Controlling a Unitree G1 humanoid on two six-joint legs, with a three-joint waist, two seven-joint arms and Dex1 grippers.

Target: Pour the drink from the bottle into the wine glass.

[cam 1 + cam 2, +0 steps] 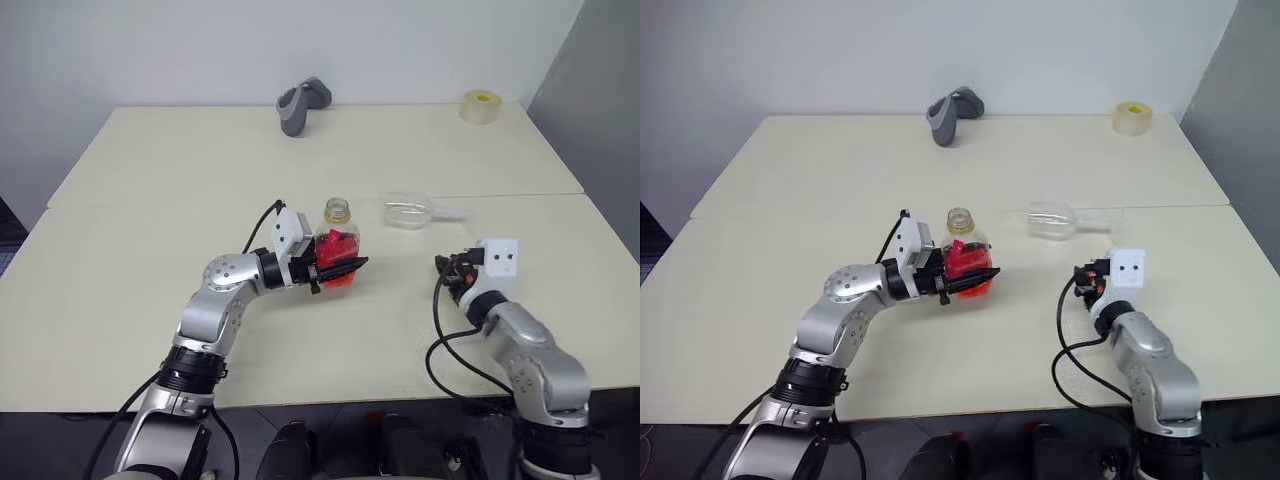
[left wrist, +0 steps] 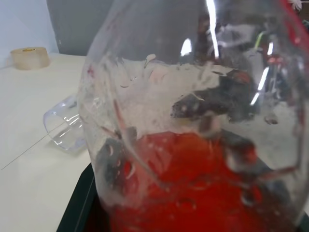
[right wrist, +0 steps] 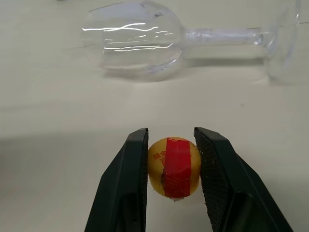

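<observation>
The bottle (image 1: 338, 232) is held upright in the air over the table's middle with its neck uncapped. My left gripper (image 1: 340, 269) is shut on its lower body from the left. The red drink (image 2: 193, 193) fills the bottom part of the bottle. The wine glass (image 3: 140, 41) lies on its side on the table, just right of the bottle and beyond my right gripper, with its bowl toward the bottle and its foot to the right. My right gripper (image 3: 173, 162) is low over the table and shut on a yellow cap (image 3: 174, 166) with a red strip.
A grey curved object (image 1: 303, 104) stands at the back centre and a tape roll (image 1: 481, 106) at the back right corner. A seam between two tabletops runs across just behind the glass. Black cables hang off both arms near the front edge.
</observation>
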